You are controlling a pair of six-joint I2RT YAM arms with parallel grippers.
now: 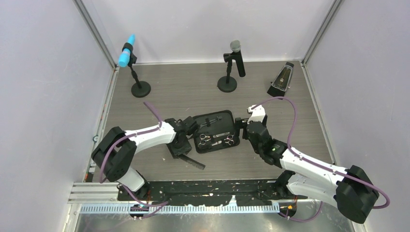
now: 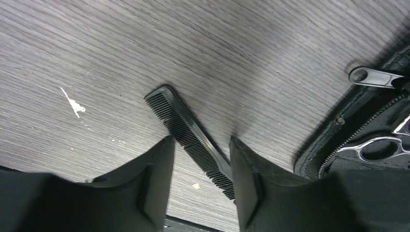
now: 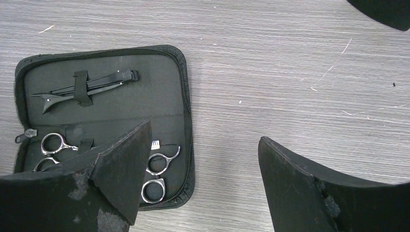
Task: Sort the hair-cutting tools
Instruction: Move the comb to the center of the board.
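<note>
One overhead; two close, downward (sharing case (image 3: pixel 121 104)).

The view from above is bright and even, with pale walls (image 1: pixel 43 96) and only small, soft shadows on the table (image 1: pixel 159 96). In the left wrist view a dark, fuzzy shadow lies on the wood toward 12 o'clock, the comb (image 2: pixel 188 133) looks sharp, and the case (image 2: pixel 338 140) at 3 o'clock is sharp too. The right wrist view is bright and clear, and the scissors (image 3: pixel 157 169) at 7 o'clock shine a little.
</note>
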